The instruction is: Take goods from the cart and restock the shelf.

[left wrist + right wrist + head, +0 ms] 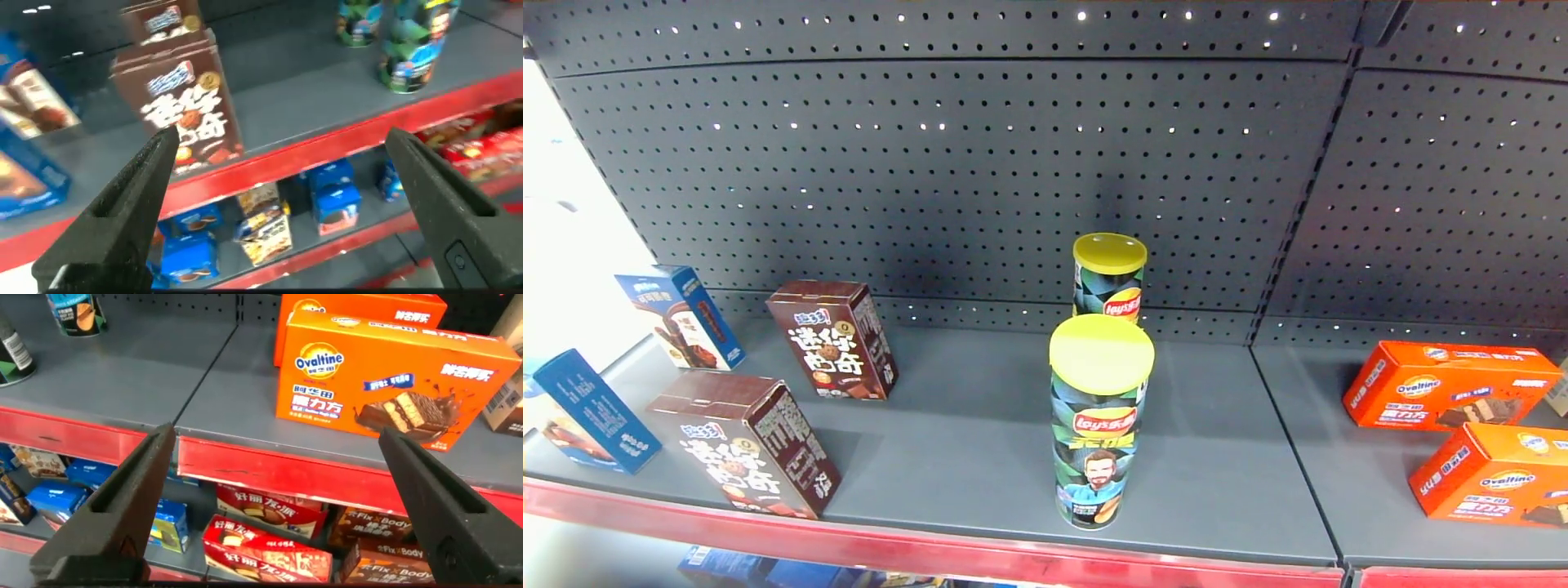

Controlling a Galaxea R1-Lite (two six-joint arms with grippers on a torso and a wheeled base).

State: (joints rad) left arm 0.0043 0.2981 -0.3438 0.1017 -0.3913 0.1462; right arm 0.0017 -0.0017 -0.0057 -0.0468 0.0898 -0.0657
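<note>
- The front chip can (1101, 425) is standing upright on the shelf (964, 441), with a second chip can (1108, 276) just behind it.
- Brown cookie boxes (833, 339) are standing left of that can, and orange boxes (1445, 384) are lying to its right.
- The left gripper (280, 139) is hanging spread and empty, left of the can.
- The right gripper (276, 431) is hanging spread and empty, right of the can.

The left gripper (282, 139) is held out toward about 11 o'clock from the robot, its dark fingers (122, 212) spread wide and empty. The right gripper (278, 433), out toward about 1 o'clock, gapes equally wide, also empty.
</note>
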